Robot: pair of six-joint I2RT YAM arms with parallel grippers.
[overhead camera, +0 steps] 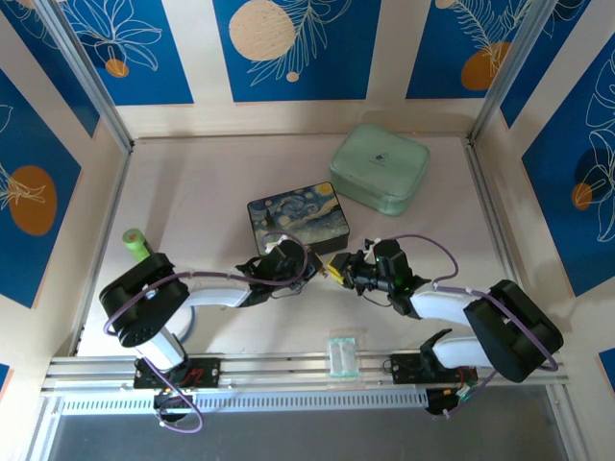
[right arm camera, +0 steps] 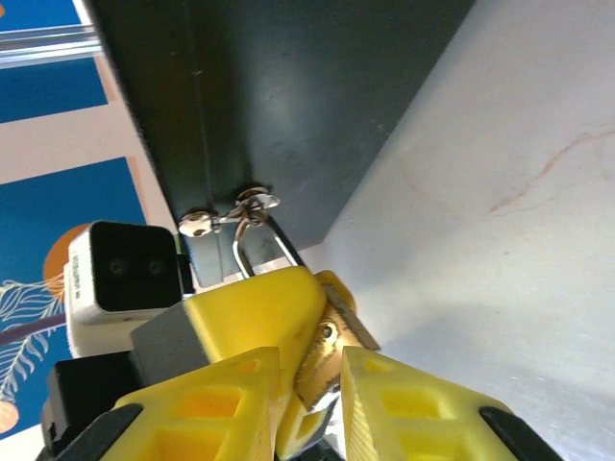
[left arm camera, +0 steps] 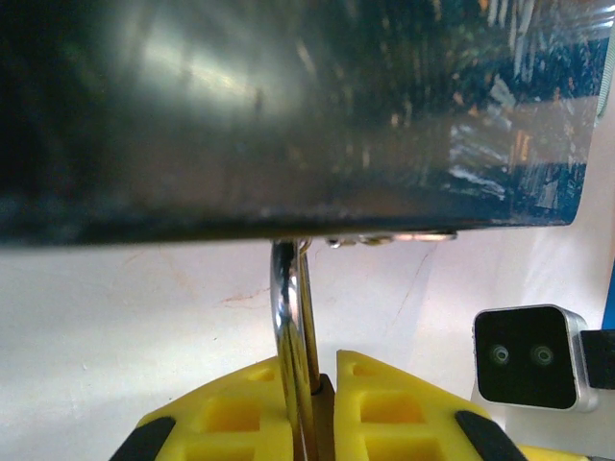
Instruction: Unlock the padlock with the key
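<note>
The small brass padlock (right arm camera: 338, 338) hangs by its silver shackle (left arm camera: 288, 317) from the latch (right arm camera: 231, 213) on the painted box's (overhead camera: 293, 219) front side. My left gripper (left arm camera: 322, 370) is shut on the padlock body, with yellow fingers (right arm camera: 252, 309) on both of its flat faces. The padlock's underside and keyhole face my right gripper (right arm camera: 309, 360). That gripper sits just below, part open around a thin silvery piece that looks like the key (right arm camera: 332, 425), mostly hidden between its pads. In the top view both grippers (overhead camera: 309, 267) (overhead camera: 338, 271) meet at the box's front right corner.
A mint-green case (overhead camera: 380, 168) lies behind the box on the right. A green roll (overhead camera: 136, 245) stands at the left by my left arm. A clear plastic packet (overhead camera: 343, 353) rests at the near rail. The right wrist camera (left arm camera: 524, 357) shows close beside my left fingers.
</note>
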